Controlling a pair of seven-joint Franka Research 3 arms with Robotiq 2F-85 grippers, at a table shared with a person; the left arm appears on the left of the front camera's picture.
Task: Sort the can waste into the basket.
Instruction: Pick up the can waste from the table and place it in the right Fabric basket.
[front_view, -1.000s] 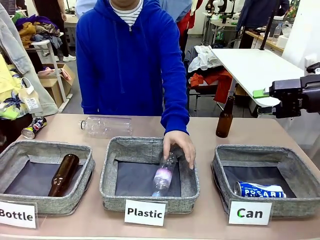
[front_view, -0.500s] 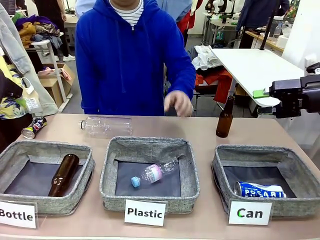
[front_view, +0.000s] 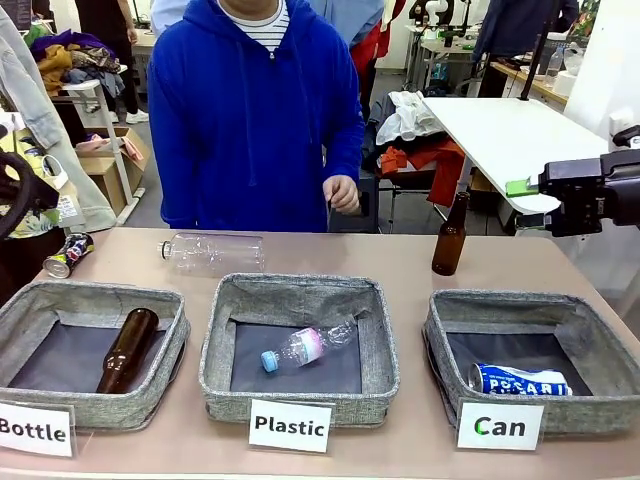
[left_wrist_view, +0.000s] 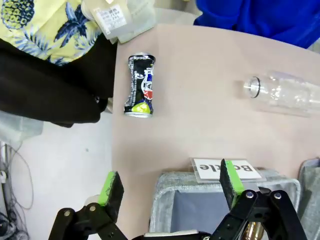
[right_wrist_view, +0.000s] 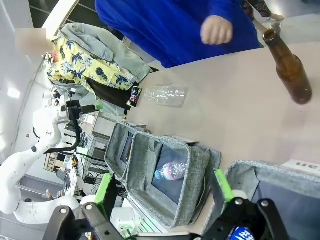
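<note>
The blue can (front_view: 520, 380) lies inside the basket (front_view: 530, 303) marked "Can". The crushed can (left_wrist_view: 140, 86) lies on the table (front_view: 400, 260), well to that basket's left. The left gripper (left_wrist_view: 170, 180) and right gripper (right_wrist_view: 162, 185) both gape wide, holding nothing.

Beige tabletop (front_view: 400, 262) up front. Behind its far edge: white table (front_view: 500, 130) right, clothes heap (front_view: 62, 50) and cardboard box (front_view: 105, 170) left, grey floor (front_view: 150, 205). Light even.

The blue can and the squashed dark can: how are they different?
The blue POCARI can lies inside the Can basket; the crushed dark can lies on the bare table beyond the Bottle basket. The blue can keeps its round shape; the dark can is dented and pinched. Both are small and lie on their sides.
</note>
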